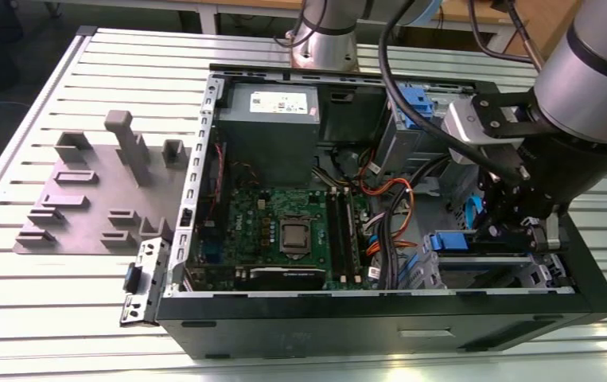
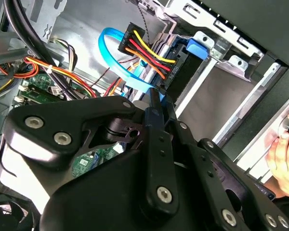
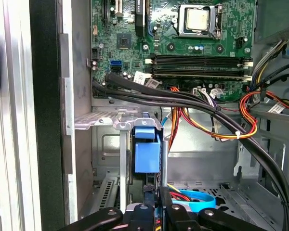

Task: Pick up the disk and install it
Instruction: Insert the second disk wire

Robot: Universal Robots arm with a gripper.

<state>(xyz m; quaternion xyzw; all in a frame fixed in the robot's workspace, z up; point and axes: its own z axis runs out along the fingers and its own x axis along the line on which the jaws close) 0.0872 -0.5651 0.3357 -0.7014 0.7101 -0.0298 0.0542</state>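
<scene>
Black end effector (image 1: 518, 231) lowered inside the open black computer case (image 1: 388, 318), at its 4 o'clock corner; pressed together on the blue-framed silver disk (image 3: 147, 154), seated upright in the metal drive bay (image 3: 103, 120).

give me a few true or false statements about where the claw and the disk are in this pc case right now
1. The claw is down inside the open computer case, at the drive bay end on the exterior view's right. True.
2. The disk with its blue carrier lies out on the slatted table beside the case. False: in the first wrist view it stands on edge in the metal drive cage, just ahead of the claw.
3. The grey power supply sits at the far end of the case in the exterior view. True.
4. The processor socket carries a fan and heatsink. False: it is bare.
5. A person's hand shows at the edge of the second wrist view. True.
</scene>
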